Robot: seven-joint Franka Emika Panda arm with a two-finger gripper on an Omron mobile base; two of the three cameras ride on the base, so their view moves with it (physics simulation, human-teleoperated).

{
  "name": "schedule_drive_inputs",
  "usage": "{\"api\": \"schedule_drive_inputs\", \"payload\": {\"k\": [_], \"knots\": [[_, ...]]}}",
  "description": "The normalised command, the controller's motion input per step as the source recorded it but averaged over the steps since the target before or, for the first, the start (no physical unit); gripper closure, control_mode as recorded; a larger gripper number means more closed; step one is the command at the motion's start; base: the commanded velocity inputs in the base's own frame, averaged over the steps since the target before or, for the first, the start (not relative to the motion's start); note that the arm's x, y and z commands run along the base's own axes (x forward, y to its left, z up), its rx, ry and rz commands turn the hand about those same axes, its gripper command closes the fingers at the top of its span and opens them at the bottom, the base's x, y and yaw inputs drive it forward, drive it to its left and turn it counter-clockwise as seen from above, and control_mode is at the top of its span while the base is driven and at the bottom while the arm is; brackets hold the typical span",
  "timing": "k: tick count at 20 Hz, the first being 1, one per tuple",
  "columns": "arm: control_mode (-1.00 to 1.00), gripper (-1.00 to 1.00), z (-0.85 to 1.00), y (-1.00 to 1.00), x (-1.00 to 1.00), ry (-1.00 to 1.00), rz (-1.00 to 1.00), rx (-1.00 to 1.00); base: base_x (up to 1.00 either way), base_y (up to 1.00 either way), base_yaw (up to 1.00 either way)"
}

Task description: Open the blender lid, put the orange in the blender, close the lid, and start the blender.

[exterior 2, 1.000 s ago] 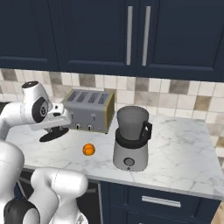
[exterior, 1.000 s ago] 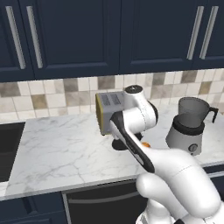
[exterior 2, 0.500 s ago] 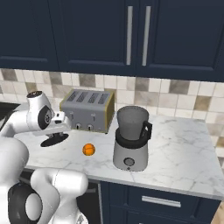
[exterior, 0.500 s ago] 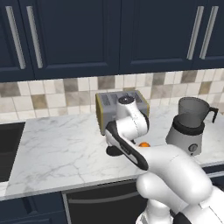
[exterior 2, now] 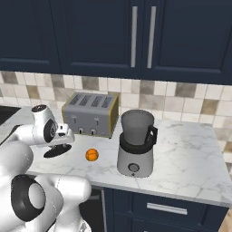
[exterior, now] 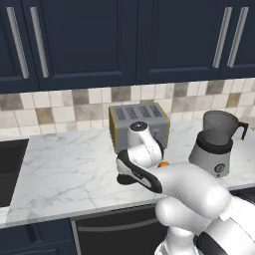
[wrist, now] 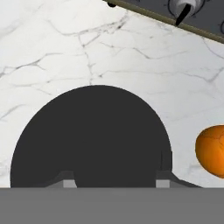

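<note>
Lid handling first: the blender lid (wrist: 91, 139) is a flat, rigid black disc, judged light and stiff, so expect it to tip if you grip it off centre. The gripper (exterior 2: 58, 145) is low over the marble counter (exterior: 64, 164), in front of the four-slot toaster (exterior 2: 90, 114). Its jaws are wide apart over the lid, off its centre. Whether the disc touches the counter or hangs just above it cannot be told from these views.

The blender (exterior 2: 135, 144) stands to the right of the toaster with its jar mouth uncovered. The orange (exterior 2: 92, 155) lies on the counter between the lid and the blender, just beside the lid's edge in the hand view.

Treat the orange as firm, round and prone to rolling. When you take it, close the fingers across its widest part from directly above, so it cannot squirt sideways. Its skin is judged tough enough for a moderate squeeze.
</note>
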Motion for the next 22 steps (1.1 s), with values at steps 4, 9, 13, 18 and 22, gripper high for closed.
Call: {"api": "schedule_drive_inputs", "payload": {"k": [4,9,13,18,22], "knots": [[-1.00,1.00,-0.35,0.03,0.31,0.00,0.00,0.00,0.00,0.00,0.00],[-1.00,1.00,-0.32,0.00,0.20,0.00,0.00,0.00,0.00,0.00,0.00],[-1.00,1.00,-0.32,0.00,0.11,0.00,0.00,0.00,0.00,0.00,0.00],[-1.00,-1.00,-0.21,-0.02,-0.08,0.01,0.00,0.00,0.00,0.00,0.00],[-1.00,-1.00,0.14,-0.11,-0.32,-0.01,0.00,0.00,0.00,0.00,0.00]]}}
